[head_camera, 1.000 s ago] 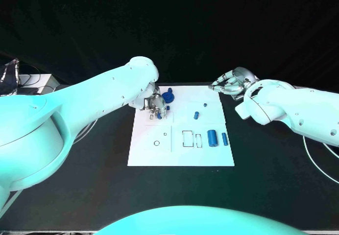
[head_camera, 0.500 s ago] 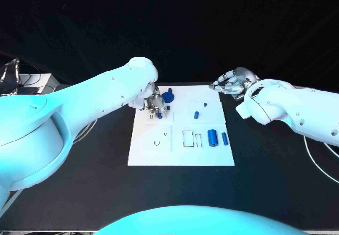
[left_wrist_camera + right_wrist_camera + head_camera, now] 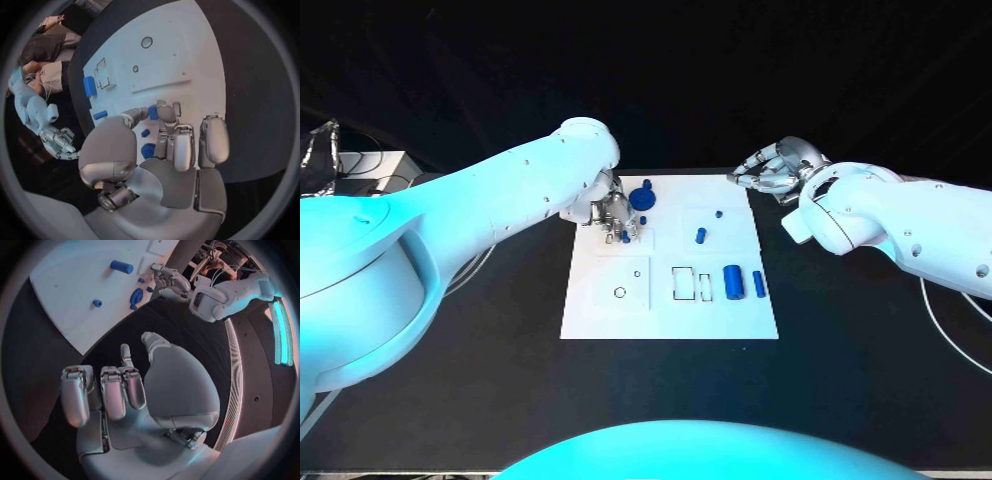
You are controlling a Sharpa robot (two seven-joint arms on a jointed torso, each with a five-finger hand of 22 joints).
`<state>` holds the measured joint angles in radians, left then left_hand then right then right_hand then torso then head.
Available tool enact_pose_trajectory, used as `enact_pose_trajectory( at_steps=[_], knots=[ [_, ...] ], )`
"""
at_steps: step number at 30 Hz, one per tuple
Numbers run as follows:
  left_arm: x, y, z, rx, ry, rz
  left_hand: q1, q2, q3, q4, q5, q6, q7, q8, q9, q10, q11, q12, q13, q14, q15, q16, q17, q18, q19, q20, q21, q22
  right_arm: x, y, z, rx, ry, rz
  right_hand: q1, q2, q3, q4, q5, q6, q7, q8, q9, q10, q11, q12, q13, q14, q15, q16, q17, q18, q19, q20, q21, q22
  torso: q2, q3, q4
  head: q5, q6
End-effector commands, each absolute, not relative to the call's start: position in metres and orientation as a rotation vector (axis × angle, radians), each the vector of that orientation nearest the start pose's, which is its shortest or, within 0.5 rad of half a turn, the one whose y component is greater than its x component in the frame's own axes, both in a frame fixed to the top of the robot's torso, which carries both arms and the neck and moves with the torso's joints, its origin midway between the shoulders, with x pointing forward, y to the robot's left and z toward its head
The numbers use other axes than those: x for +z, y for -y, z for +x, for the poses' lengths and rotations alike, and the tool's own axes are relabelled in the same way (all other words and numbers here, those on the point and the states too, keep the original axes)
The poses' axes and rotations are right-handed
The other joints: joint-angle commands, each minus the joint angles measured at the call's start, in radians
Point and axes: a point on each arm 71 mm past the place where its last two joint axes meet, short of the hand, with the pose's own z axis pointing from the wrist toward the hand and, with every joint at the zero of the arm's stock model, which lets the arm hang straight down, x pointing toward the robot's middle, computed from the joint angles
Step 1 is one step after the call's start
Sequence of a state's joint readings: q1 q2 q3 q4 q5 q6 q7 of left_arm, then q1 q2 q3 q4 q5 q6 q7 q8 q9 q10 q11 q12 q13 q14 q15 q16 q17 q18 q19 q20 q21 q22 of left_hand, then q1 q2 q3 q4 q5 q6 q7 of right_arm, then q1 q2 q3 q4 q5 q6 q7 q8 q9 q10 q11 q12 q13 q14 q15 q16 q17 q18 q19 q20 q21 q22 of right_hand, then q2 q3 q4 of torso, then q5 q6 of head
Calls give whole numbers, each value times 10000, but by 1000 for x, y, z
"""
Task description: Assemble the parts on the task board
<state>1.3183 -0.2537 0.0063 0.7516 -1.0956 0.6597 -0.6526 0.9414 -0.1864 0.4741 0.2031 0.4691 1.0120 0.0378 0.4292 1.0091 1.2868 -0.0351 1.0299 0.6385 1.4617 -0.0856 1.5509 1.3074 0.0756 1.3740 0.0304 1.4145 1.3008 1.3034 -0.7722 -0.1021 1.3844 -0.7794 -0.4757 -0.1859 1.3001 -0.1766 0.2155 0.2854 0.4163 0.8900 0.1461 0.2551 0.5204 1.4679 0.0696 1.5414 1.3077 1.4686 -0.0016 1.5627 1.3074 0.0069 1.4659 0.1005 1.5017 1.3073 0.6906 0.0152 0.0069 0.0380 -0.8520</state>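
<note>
The white task board (image 3: 668,300) lies in the middle of the black table. My left hand (image 3: 613,214) hovers over its far left part and pinches a small blue peg (image 3: 153,112) between the thumb and a finger. A round blue part (image 3: 643,197) sits right beside that hand. Two small blue pieces (image 3: 701,236) lie mid-board. A blue cylinder (image 3: 733,282) and a thin blue bar (image 3: 759,284) lie near the right edge. My right hand (image 3: 769,172) hangs off the board's far right corner, fingers loosely bent, holding nothing (image 3: 119,390).
Outlined slots (image 3: 682,282) and a small ring mark (image 3: 619,292) show on the near half of the board. Bare black table surrounds the board on every side. A pale box with cables (image 3: 365,165) stands at the far left.
</note>
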Motion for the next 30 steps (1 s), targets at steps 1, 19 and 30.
enact_pose_trajectory(
  at_steps=[1,19,30],
  knots=[
    [-206,-137,583,-24,-26118,-291,162,-102,-267,221,-708,91,2,-100,34,68,28,49,35,984,3,59,2248,-96,73,-13,40,29,-170,227,528,7405,-16720,6019,-13,-53,39,1,55,-45,5,59,12,672,-42,-60,2303,935,-55,-43,2277,107,742,-47,-35,2225,-12,-10,7,5,1],
    [-197,-143,579,-697,-25876,-639,387,-166,-1197,881,-2398,180,-10,-193,142,99,23,31,70,987,-2,61,2259,-108,119,-16,55,95,-171,230,529,7322,-16693,6060,-14,-76,52,0,53,-59,6,61,37,672,-41,-60,2303,933,-56,-47,2266,108,740,-48,-41,2223,-46,-34,17,68,62],
    [-161,-165,580,-4355,-24965,-3291,1165,215,-1097,833,-2248,-417,239,-595,35,-549,233,-600,-831,768,162,-245,1516,46,-368,82,-375,-552,-171,237,530,7240,-16575,6155,-14,-76,52,0,53,-59,6,61,37,672,-41,-60,2303,933,-56,-47,2266,108,740,-48,-41,2223,-71,-35,68,13,236]
  ],
)
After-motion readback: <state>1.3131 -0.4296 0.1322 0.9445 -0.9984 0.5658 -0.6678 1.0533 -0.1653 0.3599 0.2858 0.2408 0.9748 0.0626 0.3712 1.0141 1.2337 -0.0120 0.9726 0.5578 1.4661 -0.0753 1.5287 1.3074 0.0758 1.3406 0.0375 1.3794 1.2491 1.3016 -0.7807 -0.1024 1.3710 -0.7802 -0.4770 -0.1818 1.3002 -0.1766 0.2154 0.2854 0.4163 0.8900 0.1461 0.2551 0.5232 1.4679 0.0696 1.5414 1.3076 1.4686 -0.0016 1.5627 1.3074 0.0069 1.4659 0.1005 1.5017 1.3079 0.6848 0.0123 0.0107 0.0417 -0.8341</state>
